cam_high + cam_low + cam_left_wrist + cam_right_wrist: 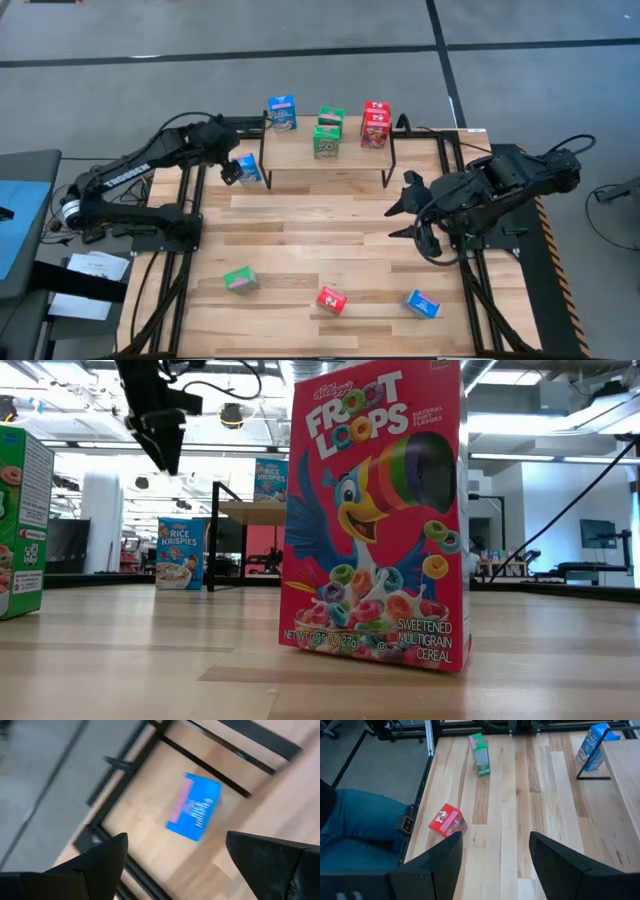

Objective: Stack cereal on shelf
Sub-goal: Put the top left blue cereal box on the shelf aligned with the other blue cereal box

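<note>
1. Left gripper (229,171) at the shelf's left end, jaws spread wide and holding nothing, hovering just beside a blue cereal box (249,168) standing on the table by the shelf's left leg. In the left wrist view, that blue box (194,806) centred between the two fingers but farther off, its long axis turned at an angle to the gap; likely calls for a wrist turn before closing. Clearly the nearer arm for this box.
2. On the shelf (350,152), left to right: one blue box (282,113) at the back left, two green boxes (328,134) near the middle, and red boxes (375,124) to the right, seemingly two, stacked or close together.
3. Along the table's near edge, left to right: a green box (240,279), a red box (332,299), a blue box (422,303), all well apart and not yet shelved.
4. Right gripper (409,213) off the shelf's right end, above the table, jaws wide and empty; waiting, nearer to the near-edge boxes than the left arm.
</note>
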Robot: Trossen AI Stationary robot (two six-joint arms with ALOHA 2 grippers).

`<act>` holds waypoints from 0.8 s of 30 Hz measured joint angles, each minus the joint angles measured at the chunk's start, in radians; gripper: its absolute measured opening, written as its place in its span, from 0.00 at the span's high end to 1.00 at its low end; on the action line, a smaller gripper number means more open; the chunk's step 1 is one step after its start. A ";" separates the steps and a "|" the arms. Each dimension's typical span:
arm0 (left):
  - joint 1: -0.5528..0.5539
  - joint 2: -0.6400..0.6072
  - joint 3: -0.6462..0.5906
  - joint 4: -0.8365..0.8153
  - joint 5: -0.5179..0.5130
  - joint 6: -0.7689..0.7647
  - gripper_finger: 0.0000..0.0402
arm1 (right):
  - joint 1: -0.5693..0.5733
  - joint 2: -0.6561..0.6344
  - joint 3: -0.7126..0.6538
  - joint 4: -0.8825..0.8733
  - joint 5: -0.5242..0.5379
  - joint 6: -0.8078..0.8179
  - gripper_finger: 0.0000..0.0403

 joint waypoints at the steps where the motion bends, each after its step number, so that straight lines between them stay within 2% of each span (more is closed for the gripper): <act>1: 0.007 0.015 0.000 -0.001 0.028 0.016 0.18 | 0.000 0.000 -0.004 0.003 0.000 0.000 0.37; 3: 0.017 0.045 0.000 0.003 0.067 0.048 0.18 | 0.000 0.007 -0.011 0.007 0.001 0.000 0.37; 8: 0.040 0.105 0.000 0.005 0.076 0.103 0.18 | 0.008 0.019 -0.011 0.010 0.001 0.002 0.37; 12: 0.067 0.134 0.000 0.004 0.081 0.133 0.18 | 0.022 0.030 -0.014 0.004 0.001 0.001 0.37; 18: 0.122 0.173 0.000 0.008 0.170 0.219 0.18 | 0.040 0.042 -0.012 0.004 0.000 0.004 0.37; 24: 0.174 0.212 0.000 0.015 0.190 0.258 0.18 | 0.059 0.046 -0.012 0.007 0.000 0.008 0.37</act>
